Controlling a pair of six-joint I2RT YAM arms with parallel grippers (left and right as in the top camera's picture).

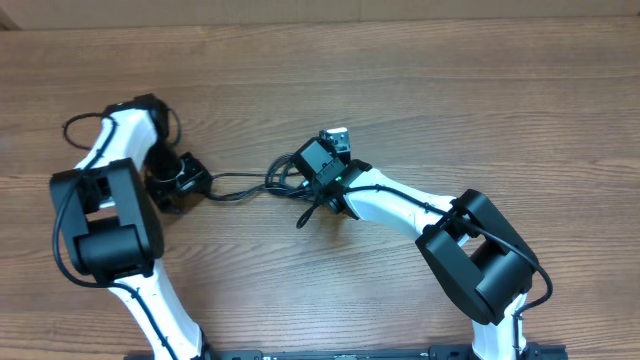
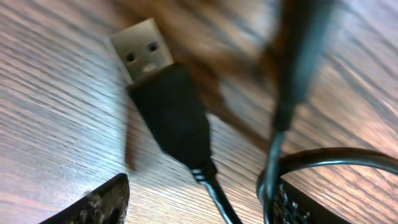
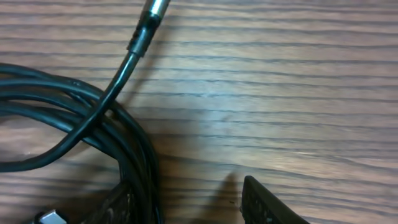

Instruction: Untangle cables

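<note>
Black cables are lying tangled on the bench; left end effector, near one USB plug, and right end effector are gaping, empty.

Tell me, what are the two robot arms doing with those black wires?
Two robot arms are sorting a tangle of thin black cables on a wooden table. The left gripper hovers at one end, by a USB plug; the right gripper at the other. Both look open, gripping nothing.
</note>
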